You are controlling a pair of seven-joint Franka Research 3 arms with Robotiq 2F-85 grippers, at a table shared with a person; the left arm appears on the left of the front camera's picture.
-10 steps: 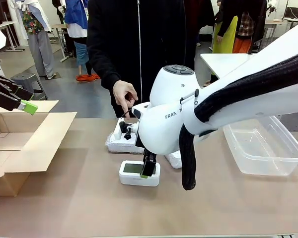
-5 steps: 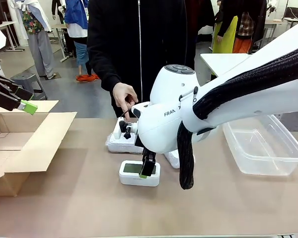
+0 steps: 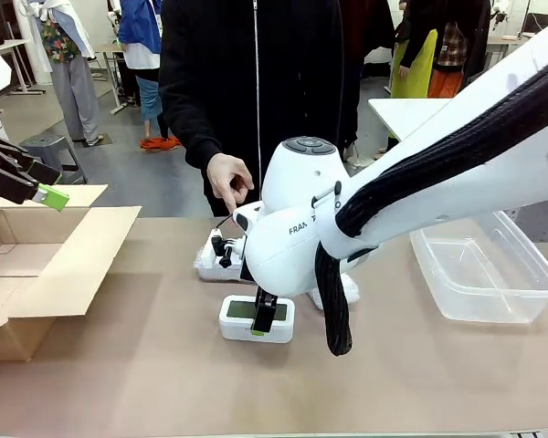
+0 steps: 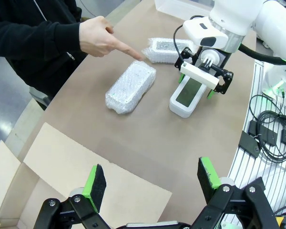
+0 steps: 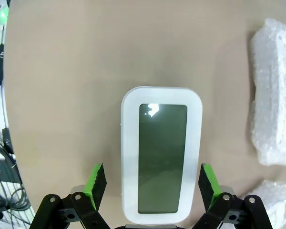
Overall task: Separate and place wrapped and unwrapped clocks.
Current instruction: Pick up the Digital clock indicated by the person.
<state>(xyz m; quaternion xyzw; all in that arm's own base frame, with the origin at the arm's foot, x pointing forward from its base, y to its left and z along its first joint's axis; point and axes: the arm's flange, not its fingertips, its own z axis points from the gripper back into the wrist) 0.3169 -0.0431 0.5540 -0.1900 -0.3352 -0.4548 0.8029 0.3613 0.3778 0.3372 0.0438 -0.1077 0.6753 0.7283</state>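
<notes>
- A brown table [image 3: 164,383] runs across a busy workroom; a person in a black jacket stands at its far side.
- An open cardboard box [image 3: 64,265] sits at the robot's left end of the table, and a clear plastic bin [image 3: 484,269] at the right end.
- The unwrapped clock [image 5: 161,152], white with a grey-green screen, lies flat and screen up near the middle of the table.
- The right gripper [image 5: 152,179] hangs straight over one end of this clock with its jaws spread wide. A green pad stands on each side of the clock's long edges with a gap on both sides, and it grips nothing. Whether the pads are level with the clock's sides or just above them, I cannot tell.
- One wrapped clock [image 4: 131,86], a block in whitish bubble wrap, lies just beyond the bare one towards the person.
- The second wrapped clock [image 4: 164,50] lies nearby, closer to the bin and partly behind the right arm.
- The person's hand [image 4: 97,40] points its index finger down at the end of the first wrapped clock.
- The left gripper [image 4: 152,179] hovers over the cardboard box flap, well apart from the clocks, fingers wide apart and empty.
</notes>
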